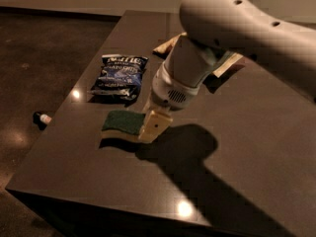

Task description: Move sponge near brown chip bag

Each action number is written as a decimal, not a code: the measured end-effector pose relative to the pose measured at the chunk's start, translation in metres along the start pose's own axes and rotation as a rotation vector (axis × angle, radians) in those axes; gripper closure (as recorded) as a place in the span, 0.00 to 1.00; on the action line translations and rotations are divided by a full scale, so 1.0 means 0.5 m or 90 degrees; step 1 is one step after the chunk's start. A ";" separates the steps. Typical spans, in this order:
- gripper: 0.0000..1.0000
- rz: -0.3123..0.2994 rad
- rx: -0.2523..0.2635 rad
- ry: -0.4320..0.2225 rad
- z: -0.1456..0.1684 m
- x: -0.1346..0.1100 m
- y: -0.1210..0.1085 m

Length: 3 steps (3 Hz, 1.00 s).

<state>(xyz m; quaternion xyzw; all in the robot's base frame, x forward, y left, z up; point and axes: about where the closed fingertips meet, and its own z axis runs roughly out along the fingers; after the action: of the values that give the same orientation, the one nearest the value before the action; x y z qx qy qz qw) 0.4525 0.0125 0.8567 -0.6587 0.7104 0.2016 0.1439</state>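
Note:
The sponge [121, 122], dark green on top with pale yellow foam below, hangs just above the dark table [256, 147] and casts a shadow under itself. My gripper [148, 130] is shut on the sponge's right end, and one cream finger [155, 125] shows in front. The brown chip bag [167, 45] lies farther back on the table. My arm hides most of it, and only its left tip and a right corner [228, 63] show.
A dark blue chip bag [120, 75] lies on the table just behind and left of the sponge. A small bottle-like object [42, 117] lies on the floor to the left. The table's front edge [98, 206] is close below.

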 end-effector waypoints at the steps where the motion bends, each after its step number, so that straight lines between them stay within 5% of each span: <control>1: 1.00 0.052 0.049 -0.020 -0.063 0.043 -0.077; 3: 1.00 0.147 0.165 -0.033 -0.169 0.143 -0.213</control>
<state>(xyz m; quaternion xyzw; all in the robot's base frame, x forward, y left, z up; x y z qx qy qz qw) 0.5572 -0.0957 0.8869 -0.5434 0.7973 0.1406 0.2221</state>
